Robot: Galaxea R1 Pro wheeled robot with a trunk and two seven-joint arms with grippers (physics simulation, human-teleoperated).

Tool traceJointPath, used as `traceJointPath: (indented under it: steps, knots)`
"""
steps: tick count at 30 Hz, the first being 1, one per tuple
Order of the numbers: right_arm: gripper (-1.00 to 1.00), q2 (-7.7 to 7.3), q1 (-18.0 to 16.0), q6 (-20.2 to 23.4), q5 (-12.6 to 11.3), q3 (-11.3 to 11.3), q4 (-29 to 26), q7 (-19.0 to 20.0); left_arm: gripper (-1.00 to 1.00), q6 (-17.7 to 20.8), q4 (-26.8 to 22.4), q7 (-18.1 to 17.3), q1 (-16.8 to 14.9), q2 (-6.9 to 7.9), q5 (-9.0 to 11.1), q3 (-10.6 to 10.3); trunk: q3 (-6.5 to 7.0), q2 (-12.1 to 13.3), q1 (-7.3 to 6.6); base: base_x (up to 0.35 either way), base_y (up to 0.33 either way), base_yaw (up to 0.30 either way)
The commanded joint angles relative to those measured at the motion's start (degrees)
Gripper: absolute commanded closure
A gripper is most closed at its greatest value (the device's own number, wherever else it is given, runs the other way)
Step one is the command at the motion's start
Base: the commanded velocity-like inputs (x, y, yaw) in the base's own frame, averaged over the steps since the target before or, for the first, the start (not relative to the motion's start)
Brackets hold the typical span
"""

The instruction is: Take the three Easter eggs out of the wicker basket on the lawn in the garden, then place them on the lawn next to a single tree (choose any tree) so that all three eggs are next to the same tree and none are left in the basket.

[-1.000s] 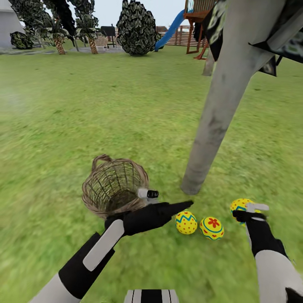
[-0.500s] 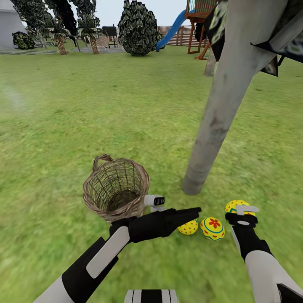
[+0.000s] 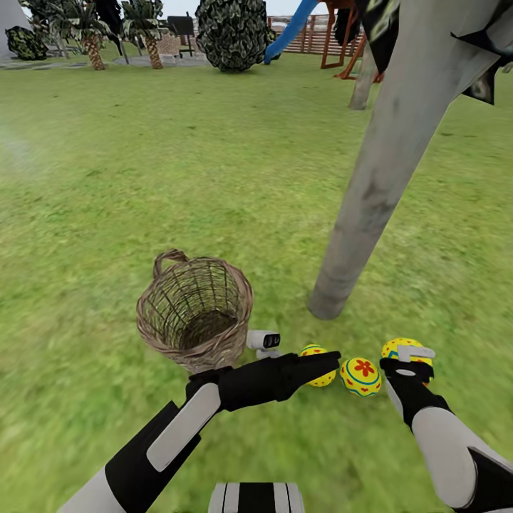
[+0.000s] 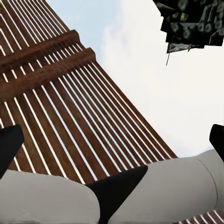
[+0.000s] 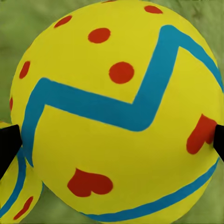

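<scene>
The lawn (image 3: 142,164) spreads around the tree (image 3: 385,178), whose pale trunk meets the grass a little way from the wicker basket (image 3: 194,313), which stands with nothing visible inside. Two Easter eggs lie near the trunk's foot: the dotted egg (image 3: 315,354) nearest the basket, the flower egg (image 3: 360,376) beside it. The right hand (image 3: 407,360) grasps the heart egg. The left hand (image 3: 313,365), over the dotted egg, is open.

two Easter eggs (image 3: 362,376) on the lawn (image 3: 142,178), one in the right hand, one wicker basket (image 3: 195,311), one grey tree trunk (image 3: 370,192) close by, two palms (image 3: 91,43), one blue slide (image 3: 288,32), two robot arms (image 3: 178,427)
</scene>
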Motion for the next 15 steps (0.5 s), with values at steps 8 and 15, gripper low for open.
traceJointPath:
  steps: [8,15]
  knots:
    - [1.0,-1.78,-1.39,0.3,0.45,-0.33,2.58,-0.03,-1.0,0.44,-0.08,0.08,-0.05,0.04,0.77,-0.09,-0.05,-0.02,-0.01,0.0,-0.065,0.0]
    - [1.0,-1.48,-1.39,0.39,0.45,-0.25,2.8,0.01,-1.0,0.44,-0.07,0.03,-0.05,0.04,0.93,-0.09,-0.05,-0.02,-0.01,0.0,-0.093,0.0]
